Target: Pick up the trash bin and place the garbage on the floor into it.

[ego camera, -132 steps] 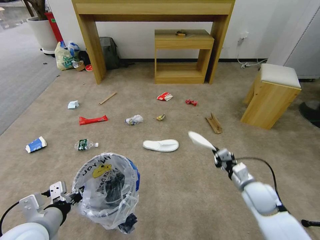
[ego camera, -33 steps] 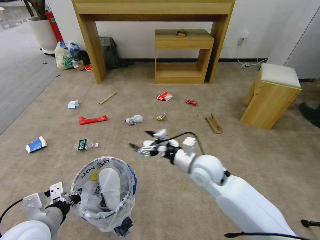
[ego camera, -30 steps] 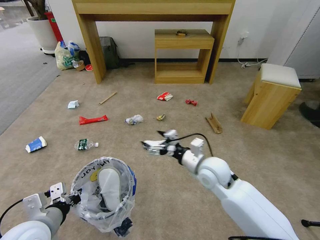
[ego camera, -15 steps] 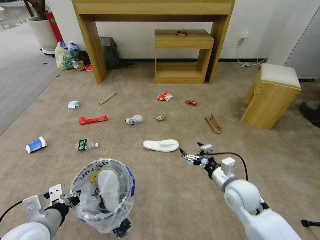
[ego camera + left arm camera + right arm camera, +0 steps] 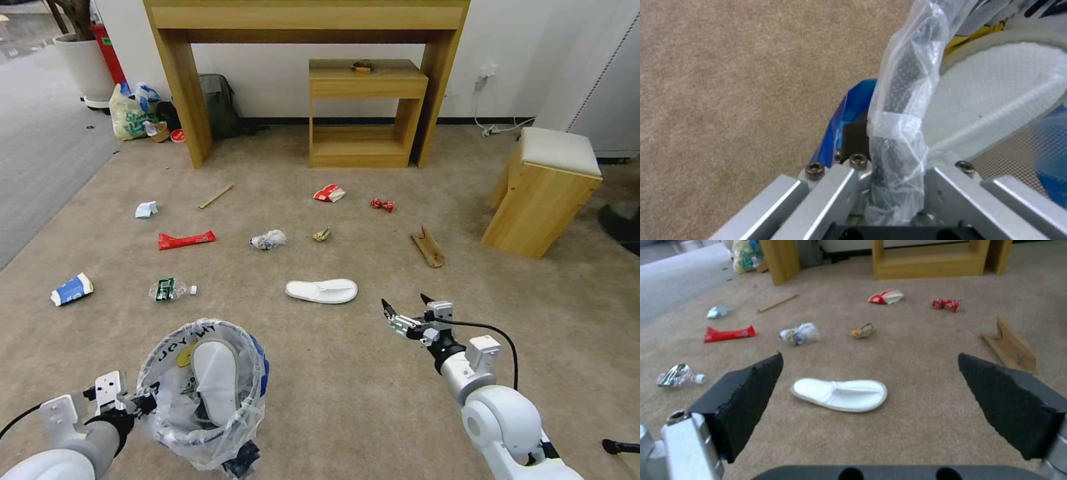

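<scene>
Bin (image 5: 200, 393) is hanging near my left side, mouth tilted up and away, and my left gripper (image 5: 143, 402) is clenching its bagged rim (image 5: 900, 110). One white slipper (image 5: 215, 380) is standing inside it on end. Another slipper (image 5: 322, 291) is lying flat on the carpet (image 5: 347, 393), long axis running left to right. I am holding my right gripper (image 5: 407, 308) spread and empty, just right of that slipper and slightly nearer.
</scene>
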Robot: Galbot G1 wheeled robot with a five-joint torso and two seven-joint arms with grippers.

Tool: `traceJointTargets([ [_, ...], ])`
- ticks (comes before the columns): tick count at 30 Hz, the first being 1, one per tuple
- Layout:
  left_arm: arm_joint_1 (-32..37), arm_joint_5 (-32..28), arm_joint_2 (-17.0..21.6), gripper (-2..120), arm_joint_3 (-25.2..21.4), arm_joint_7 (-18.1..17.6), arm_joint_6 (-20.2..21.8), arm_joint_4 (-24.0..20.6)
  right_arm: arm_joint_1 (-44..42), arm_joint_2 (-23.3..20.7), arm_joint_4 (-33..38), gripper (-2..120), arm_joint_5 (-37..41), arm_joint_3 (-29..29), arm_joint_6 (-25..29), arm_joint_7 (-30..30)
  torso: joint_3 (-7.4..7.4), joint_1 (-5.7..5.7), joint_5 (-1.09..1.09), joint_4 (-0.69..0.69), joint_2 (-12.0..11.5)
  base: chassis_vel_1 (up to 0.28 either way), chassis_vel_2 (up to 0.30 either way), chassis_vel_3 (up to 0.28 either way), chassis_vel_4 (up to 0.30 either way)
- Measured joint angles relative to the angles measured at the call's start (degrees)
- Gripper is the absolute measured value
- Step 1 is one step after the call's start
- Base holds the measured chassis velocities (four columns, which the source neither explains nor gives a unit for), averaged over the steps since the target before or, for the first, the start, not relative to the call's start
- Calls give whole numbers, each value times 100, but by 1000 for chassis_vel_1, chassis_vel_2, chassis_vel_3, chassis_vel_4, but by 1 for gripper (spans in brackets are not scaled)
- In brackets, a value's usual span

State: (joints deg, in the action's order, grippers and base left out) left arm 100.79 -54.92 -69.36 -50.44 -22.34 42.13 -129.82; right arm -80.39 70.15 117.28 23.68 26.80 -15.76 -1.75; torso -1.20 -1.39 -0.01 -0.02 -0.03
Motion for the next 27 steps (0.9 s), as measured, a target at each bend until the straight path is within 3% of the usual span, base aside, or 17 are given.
traceJointTargets([
  [9,-18,18,3,0,32,16,0,-37,12,18,21,100,-12,-78,12,-3,0,1,0,0,1,-42,26,42,-32],
  [27,81,310,-167,0,-23,286,0,-95,26,14,3,100,-106,-318,30,28,-1,-1,-1,-1,0,-181,172,183,-170],
])
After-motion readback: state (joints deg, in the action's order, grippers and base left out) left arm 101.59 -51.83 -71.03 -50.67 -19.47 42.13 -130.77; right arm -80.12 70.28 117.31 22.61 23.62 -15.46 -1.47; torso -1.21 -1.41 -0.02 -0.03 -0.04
